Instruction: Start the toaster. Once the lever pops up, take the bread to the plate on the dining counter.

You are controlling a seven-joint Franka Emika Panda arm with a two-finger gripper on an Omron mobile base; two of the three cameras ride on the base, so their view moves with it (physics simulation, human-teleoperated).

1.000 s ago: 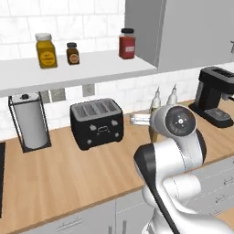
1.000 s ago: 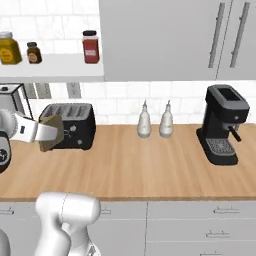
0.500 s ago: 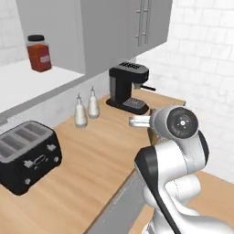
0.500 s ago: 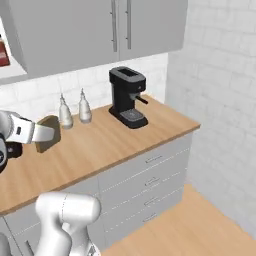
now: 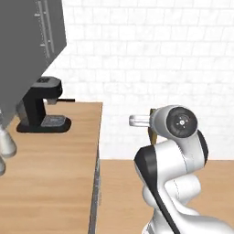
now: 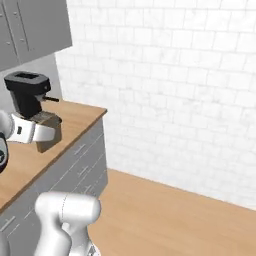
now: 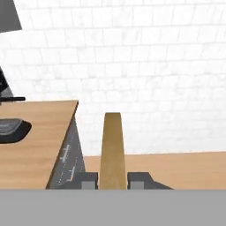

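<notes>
Toaster gone from view, base turned, claw (image 7: pixel 112 180) still gripping bread (image 7: pixel 112 150)

Count — one bread (image 7: pixel 111 150) slice, one black coffee machine (image 5: pixel 41 105), one wood counter (image 5: pixel 55 164), two pale bottles (image 5: pixel 5 142) at the left base view's edge, cut off — one grey wall cabinet (image 5: pixel 27 45).

A white-tiled wall (image 6: pixel 180 95) is running behind the wood worktop (image 5: pixel 50 169), with grey cabinets (image 6: pixel 30 30) hanging above it and a wood floor (image 6: pixel 170 220) lying beside it.
</notes>
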